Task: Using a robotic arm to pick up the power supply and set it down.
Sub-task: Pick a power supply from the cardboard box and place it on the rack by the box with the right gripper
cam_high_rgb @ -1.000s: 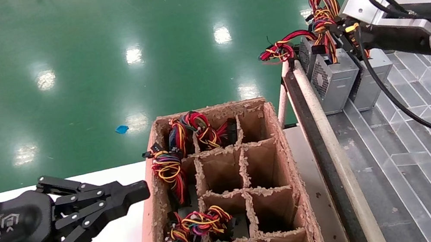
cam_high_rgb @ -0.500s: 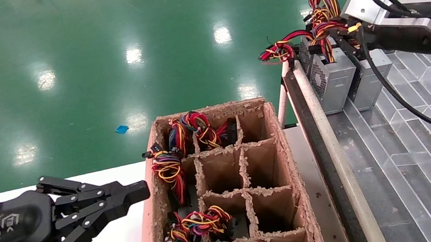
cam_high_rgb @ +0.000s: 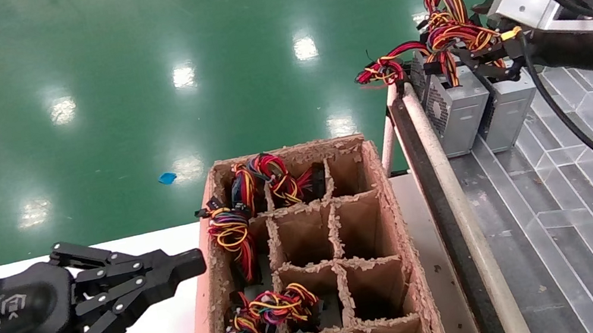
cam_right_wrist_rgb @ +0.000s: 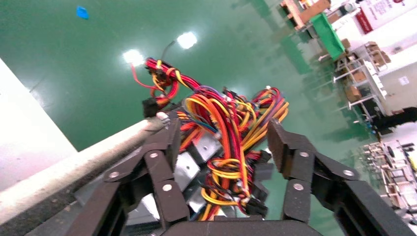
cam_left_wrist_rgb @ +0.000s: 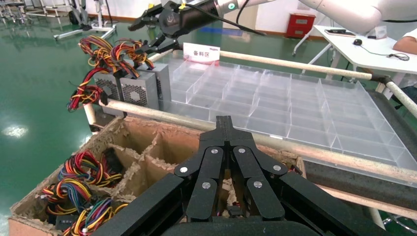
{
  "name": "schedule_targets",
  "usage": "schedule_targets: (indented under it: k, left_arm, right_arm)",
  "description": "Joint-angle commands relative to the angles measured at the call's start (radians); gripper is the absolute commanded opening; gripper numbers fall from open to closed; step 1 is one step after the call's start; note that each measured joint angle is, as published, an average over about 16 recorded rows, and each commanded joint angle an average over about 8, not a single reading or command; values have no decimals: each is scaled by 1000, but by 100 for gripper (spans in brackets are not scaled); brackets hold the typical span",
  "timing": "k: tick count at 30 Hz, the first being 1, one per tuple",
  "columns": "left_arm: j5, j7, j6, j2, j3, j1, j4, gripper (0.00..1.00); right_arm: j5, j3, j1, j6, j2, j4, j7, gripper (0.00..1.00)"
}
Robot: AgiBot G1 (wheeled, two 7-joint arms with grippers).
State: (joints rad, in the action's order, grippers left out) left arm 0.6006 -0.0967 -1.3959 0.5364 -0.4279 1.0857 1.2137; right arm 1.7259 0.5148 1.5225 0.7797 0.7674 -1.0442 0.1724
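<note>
Three grey power supply boxes stand together at the far left corner of the clear tray, two by the rail and one beside them. Their red, orange and yellow wires bunch on top. My right gripper hovers just right of those wires, open. In the right wrist view the wire bundle and grey metal lie between the spread fingers of my right gripper, which grips nothing. My left gripper is parked shut over the white table, left of the cardboard box.
A cardboard box with divider cells holds several more wired units. A padded rail separates it from the clear compartment tray. The right arm's black cable hangs over the tray. Green floor lies beyond.
My right gripper has opened and moved slightly up, still at the wires of the three power supplies, which stay standing. The left arm has not moved.
</note>
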Motion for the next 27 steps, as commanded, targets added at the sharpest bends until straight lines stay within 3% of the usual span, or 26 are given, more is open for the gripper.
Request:
schedule_targets:
  k: [1,12,26,27]
  left_arm:
    - [0,0,0,0,0,0,0,0]
    - [0,0,0,0,0,0,0,0]
    - [0,0,0,0,0,0,0,0]
    - [0,0,0,0,0,0,0,12]
  right_arm:
    - [-13,-7,-6,-6,-6,5,-12,100]
    - [-131,-48,-41,9,-14,-52,-48,100]
    - [-323,-90,-129,163,-45,-91,-36,100]
    - [-338,-94,-136,175,-48,-95,-35,100]
